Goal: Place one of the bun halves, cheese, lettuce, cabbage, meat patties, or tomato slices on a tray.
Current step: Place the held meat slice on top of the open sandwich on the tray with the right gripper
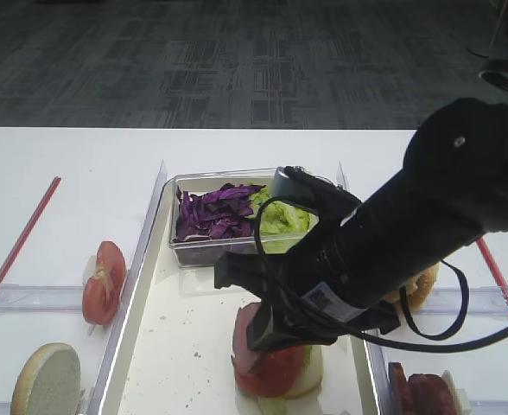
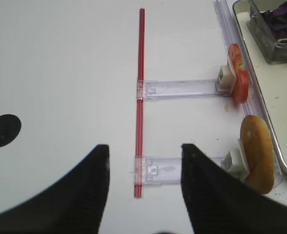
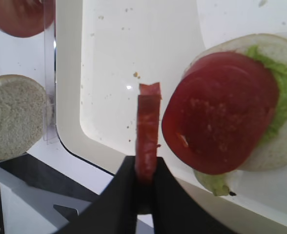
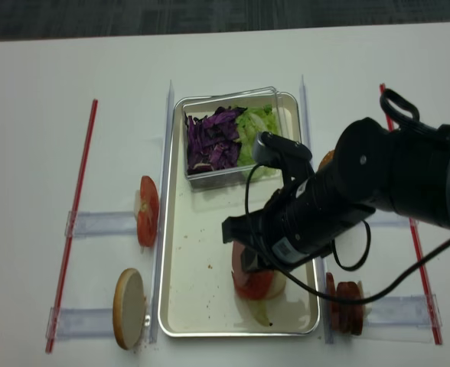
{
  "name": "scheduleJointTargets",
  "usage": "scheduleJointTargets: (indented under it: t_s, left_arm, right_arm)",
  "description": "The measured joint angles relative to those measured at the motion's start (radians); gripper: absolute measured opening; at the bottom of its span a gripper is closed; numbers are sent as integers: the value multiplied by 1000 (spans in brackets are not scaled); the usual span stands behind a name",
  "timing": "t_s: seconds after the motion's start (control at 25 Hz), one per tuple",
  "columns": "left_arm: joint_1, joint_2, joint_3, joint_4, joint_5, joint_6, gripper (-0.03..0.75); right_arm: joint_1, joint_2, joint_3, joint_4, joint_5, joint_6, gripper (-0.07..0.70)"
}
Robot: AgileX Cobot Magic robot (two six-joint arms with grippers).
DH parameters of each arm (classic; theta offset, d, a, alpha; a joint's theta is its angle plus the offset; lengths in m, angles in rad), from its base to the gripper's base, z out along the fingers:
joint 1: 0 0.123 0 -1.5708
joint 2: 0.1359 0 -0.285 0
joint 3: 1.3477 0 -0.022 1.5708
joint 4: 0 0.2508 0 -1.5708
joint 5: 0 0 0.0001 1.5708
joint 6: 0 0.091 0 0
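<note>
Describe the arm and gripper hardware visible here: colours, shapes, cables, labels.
The right arm is matte black, thick and tubular, with a rounded elbow housing. A thin black cable loops off it, a white printed label sits near the wrist, and a small grey cylinder rides on top. The right gripper has narrow black tapered fingers. The left gripper shows two broad, black, rounded fingers.

One tray (image 4: pixel 171 306), one clear box (image 4: pixel 210 177) (cabbage (image 4: pixel 213 141) and lettuce (image 4: pixel 257 126) inside), two red rods (image 4: pixel 76 214).
</note>
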Motion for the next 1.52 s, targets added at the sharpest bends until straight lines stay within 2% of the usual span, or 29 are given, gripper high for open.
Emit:
scheduleJointTargets:
  t_s: [0.12,0.24,0.36,0.52,1.08,1.52]
  left_arm:
    - [0,0,0,0,0,0,313]
    - [0,0,0,0,0,0,313]
    - [0,0,0,0,0,0,313]
    - [0,0,0,0,0,0,313]
    - [0,0,0,0,0,0,312]
    - [0,0,0,0,0,0,312]
  right_arm:
    - [-9,0,30,89,-24,-80,92]
    - [-45,0,71,253,-20,-250,92]
    - [-67,0,88,336,-18,-335,92]
    - [-78,0,93,356,-18,-374,92]
    - [-213,-2,154,520,102,-613,92]
    - [-232,33,158,525,142,-627,92]
